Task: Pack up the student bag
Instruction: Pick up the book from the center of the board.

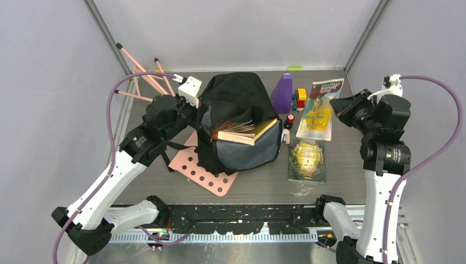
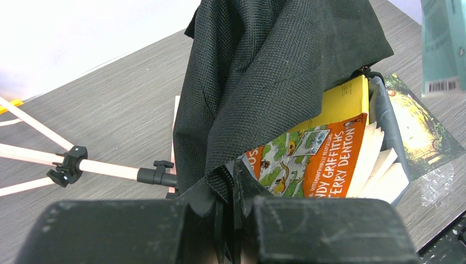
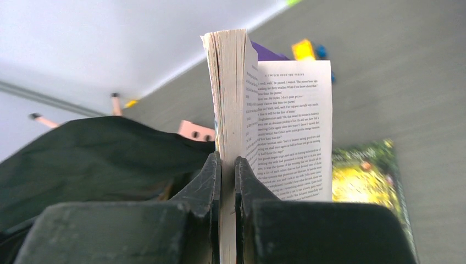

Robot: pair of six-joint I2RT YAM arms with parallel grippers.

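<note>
The student bag (image 1: 236, 93) sits in the middle of the surface (image 1: 264, 190), partly on a pink board (image 1: 204, 169), with its mouth turned towards the near right. The left tool (image 2: 228, 181) is pressed together on the black cloth at the left rim of that mouth, holding the flap up. Under the flap a yellow and orange book (image 2: 313, 157) already lies in the grey lining, its pages sticking out of the opening.

The right tool (image 3: 227, 165) is on the right side of the surface, pinching a paperback (image 3: 233, 77) by one edge. The paperback stands straight out from the tool with a loose page fanned to one side. From above its long side runs roughly near to far, and it seems to hang clear of the surface, though that is hard to be sure of.

The mouth of the bag lies to the left of the right tool and slightly nearer, across a gap with a small red-capped item (image 1: 289, 119) in it. A green book (image 1: 306, 159) lies flat on the near side. Only the right arm can carry the paperback, and the move probably needs it swung left and turned so that a narrow end goes in above the book already there. The free space in the mouth looks tight.
</note>
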